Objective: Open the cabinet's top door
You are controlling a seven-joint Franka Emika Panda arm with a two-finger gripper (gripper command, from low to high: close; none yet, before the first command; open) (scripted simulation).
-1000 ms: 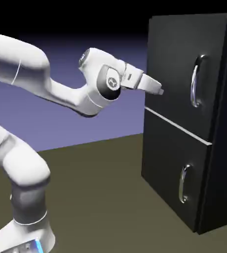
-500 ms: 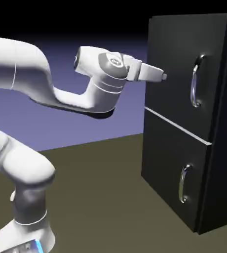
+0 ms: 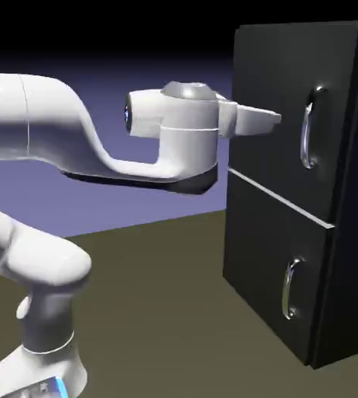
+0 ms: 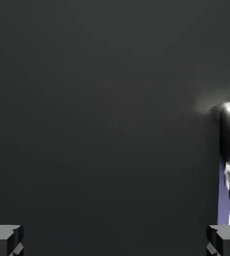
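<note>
A white robot arm's tool (image 3: 277, 118), its fingers spread and holding nothing, points toward the black cabinet (image 3: 279, 256) in the exterior view. Just beyond it, to the exterior view's right, the closed top door (image 3: 272, 74) bears a curved silver handle (image 3: 307, 132).

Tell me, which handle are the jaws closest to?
The upper handle, on the top door; the jaws point toward that door, well above the lower handle.
</note>
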